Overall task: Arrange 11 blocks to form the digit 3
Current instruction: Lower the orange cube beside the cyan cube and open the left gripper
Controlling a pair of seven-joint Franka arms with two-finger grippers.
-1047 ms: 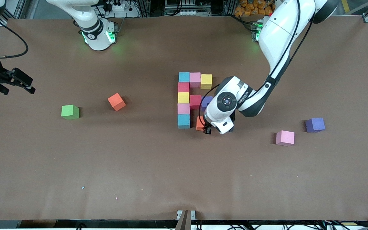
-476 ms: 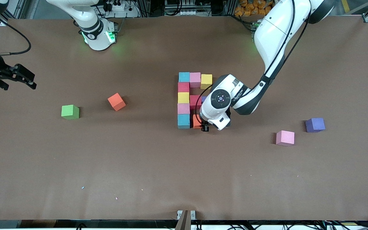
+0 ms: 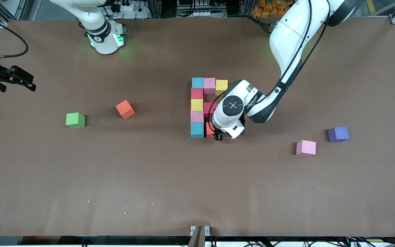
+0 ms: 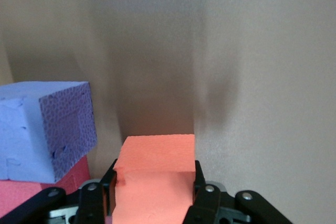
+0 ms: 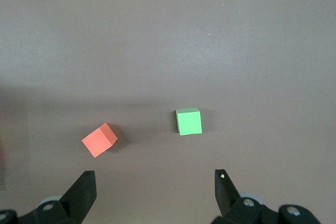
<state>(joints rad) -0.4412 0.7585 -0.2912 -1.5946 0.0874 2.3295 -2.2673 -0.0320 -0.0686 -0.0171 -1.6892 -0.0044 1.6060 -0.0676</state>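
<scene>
Blocks: fourteen cubes counted, one green (image 3: 75, 120); left gripper (image 3: 215, 134) clamps orange block (image 4: 155, 179); right gripper (image 5: 155, 192) wide, empty.

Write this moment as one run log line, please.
left gripper: shut on orange block, beside cyan block | right gripper: open, waiting

you have one lone green cube (image 3: 75, 120) on the brown table (image 3: 149, 178), toward the right arm's end. a few tiny pale specks (image 3: 89, 201) lie on the table nearer the front camera.
</scene>
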